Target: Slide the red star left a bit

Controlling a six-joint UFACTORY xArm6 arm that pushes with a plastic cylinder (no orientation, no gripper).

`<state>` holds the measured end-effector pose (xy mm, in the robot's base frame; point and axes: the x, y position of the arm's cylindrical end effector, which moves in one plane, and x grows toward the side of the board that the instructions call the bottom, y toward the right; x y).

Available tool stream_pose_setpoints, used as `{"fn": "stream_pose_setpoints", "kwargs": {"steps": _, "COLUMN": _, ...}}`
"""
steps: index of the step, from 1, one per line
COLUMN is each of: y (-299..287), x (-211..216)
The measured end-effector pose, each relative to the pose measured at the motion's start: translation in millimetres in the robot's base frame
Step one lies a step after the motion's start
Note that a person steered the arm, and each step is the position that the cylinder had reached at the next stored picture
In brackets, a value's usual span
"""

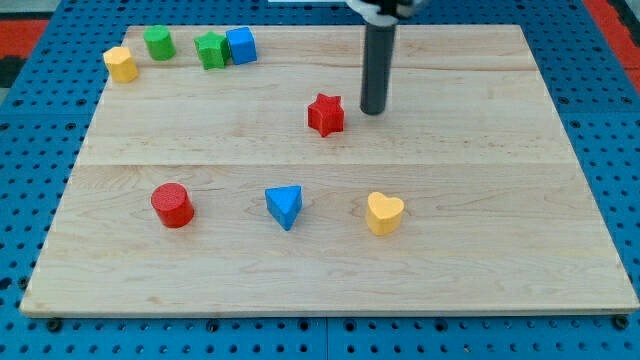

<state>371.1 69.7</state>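
Observation:
The red star (326, 115) lies on the wooden board (480, 200), a little above the board's middle. My tip (373, 110) comes down from the view's top and stands just to the right of the red star, with a small gap between them. The dark rod rises straight above it and hides nothing of the star.
A red cylinder (172, 205), a blue triangle (285, 206) and a yellow heart (384, 213) lie in a row in the lower half. At the top left lie a yellow block (120, 64), a green block (158, 43), a green star (211, 50) and a blue cube (241, 45).

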Motion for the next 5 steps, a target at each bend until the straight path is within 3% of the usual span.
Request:
{"fn": "stream_pose_setpoints", "kwargs": {"steps": 1, "y": -6.0, "x": -50.9}}
{"fn": "stream_pose_setpoints", "kwargs": {"steps": 2, "y": -81.8, "x": -35.5}}
{"fn": "stream_pose_setpoints", "kwargs": {"steps": 3, "y": -78.8, "x": -2.5}}
{"fn": "stream_pose_setpoints", "kwargs": {"steps": 4, "y": -14.4, "x": 12.3}}
{"fn": "stream_pose_setpoints", "kwargs": {"steps": 5, "y": -74.1, "x": -6.2}}
